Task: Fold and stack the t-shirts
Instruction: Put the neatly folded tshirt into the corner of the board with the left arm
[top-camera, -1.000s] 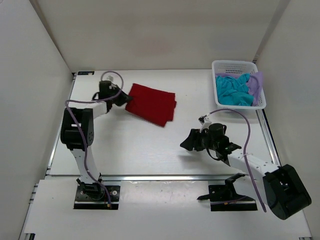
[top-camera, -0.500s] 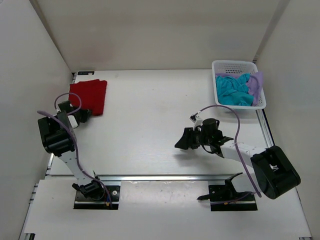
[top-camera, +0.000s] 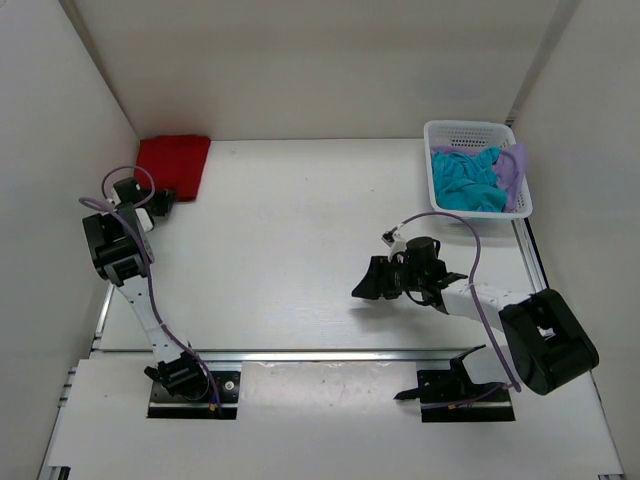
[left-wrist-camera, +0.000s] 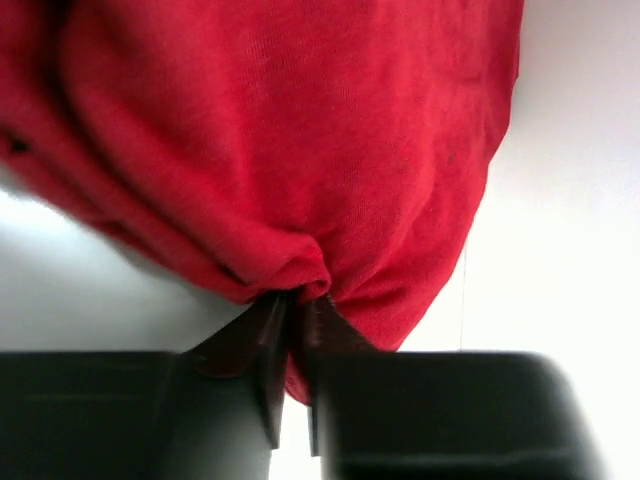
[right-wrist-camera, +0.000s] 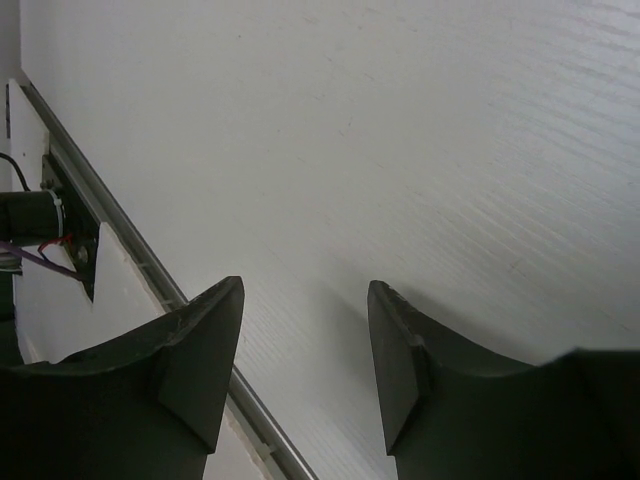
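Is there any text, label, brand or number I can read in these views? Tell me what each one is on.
None can be read in any view.
No print or tag shows on the red shirt, the teal shirt or the purple shirt.
The basket and the table carry no marking.

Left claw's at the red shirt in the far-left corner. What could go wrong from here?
The left claw pinches a bunched edge of the red shirt; pulling away before it lets go could drag the fold apart.
The teal shirt and lavender shirt lie crumpled together in the basket; the open right claw may lift both.
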